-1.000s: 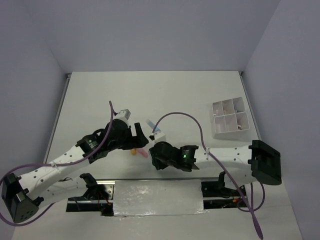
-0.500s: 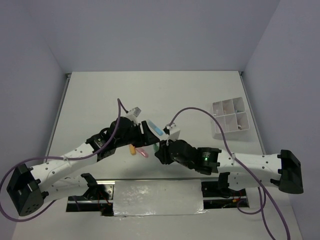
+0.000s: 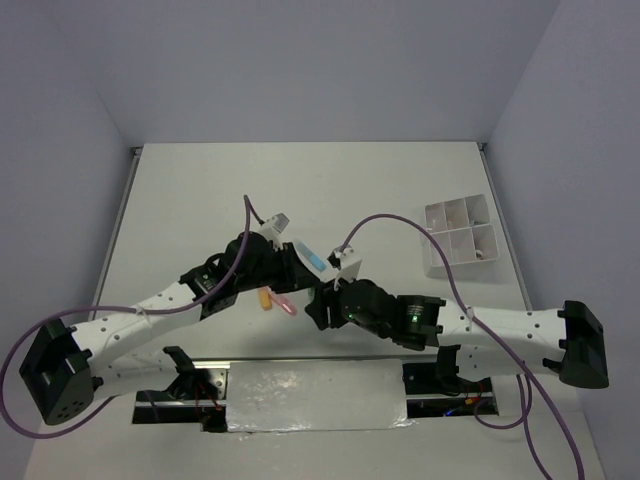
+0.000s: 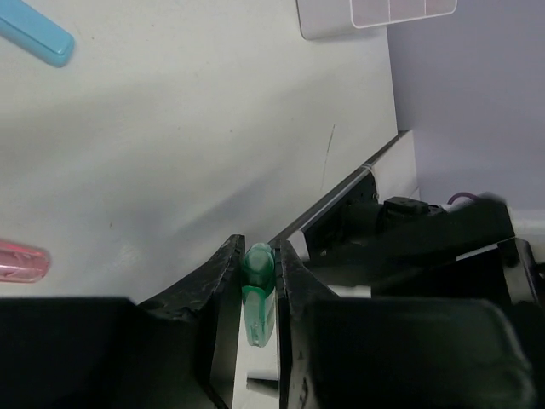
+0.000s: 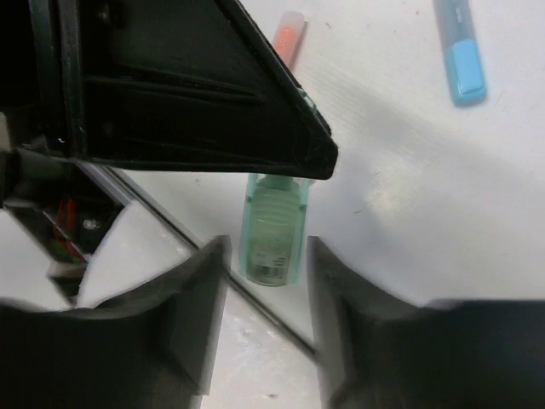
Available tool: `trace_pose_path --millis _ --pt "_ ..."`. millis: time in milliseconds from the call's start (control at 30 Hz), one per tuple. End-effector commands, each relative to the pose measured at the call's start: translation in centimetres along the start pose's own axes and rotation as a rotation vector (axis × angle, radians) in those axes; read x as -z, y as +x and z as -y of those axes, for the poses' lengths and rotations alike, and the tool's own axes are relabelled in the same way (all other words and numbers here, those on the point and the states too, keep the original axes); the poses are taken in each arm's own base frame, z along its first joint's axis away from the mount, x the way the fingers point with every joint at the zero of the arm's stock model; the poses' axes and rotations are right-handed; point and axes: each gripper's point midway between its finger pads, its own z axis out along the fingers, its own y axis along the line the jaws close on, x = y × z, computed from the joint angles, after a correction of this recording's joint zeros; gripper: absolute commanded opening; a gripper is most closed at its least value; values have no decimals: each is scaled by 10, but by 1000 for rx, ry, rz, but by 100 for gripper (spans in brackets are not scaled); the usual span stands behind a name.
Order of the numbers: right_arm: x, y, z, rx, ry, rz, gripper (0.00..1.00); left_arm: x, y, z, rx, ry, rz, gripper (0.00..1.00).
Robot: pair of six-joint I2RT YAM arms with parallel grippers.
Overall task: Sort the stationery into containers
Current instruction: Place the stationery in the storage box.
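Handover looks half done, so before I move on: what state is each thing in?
left gripper: shut on green marker
right gripper: open, fingers either side of green marker, apart from it
green marker: held by left gripper only
blue marker: lying loose
pink marker: lying loose
orange marker: lying loose
tray: upright, contents too small to tell
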Motion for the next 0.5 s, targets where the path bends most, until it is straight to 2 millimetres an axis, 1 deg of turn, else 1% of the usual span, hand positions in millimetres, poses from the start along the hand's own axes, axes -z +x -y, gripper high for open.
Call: trace_pose_path --millis 0,33,67,100,133,167,200,233,267,300,333,367,433,467 --pt "9 -12 -8 -13 -47 51 72 -3 -14 32 -45 109 24 0" --pt "16 -18 -6 -39 -49 74 100 -5 -18 33 -92 116 36 0" --pt "23 -15 3 -62 -13 56 100 -6 -22 35 -118 118 52 0" --pt "30 -25 16 -94 56 93 100 -9 -35 39 -140 106 93 0" --pt "46 -37 27 -142 100 133 100 -11 -43 42 -163 103 125 0" --pt "64 -36 46 -191 199 106 100 -12 -56 50 -191 109 168 0" --pt "78 -39 61 -223 269 114 100 -18 -67 47 -189 77 209 0" --pt "97 -53 83 -256 369 179 100 -22 -77 54 -195 85 242 0" --pt "126 -52 104 -307 475 162 100 -23 -92 70 -195 105 277 0" --pt "142 -59 121 -319 549 206 100 -41 -93 64 -182 79 267 0" --pt "158 -63 131 -343 576 226 100 -48 -102 78 -168 124 295 0" --pt "178 -66 141 -360 612 230 100 -67 -104 87 -163 142 287 0" --pt "195 -75 148 -359 595 265 100 -85 -107 113 -152 205 302 0" --pt "201 -79 148 -379 576 284 100 -106 -99 131 -158 233 276 0"
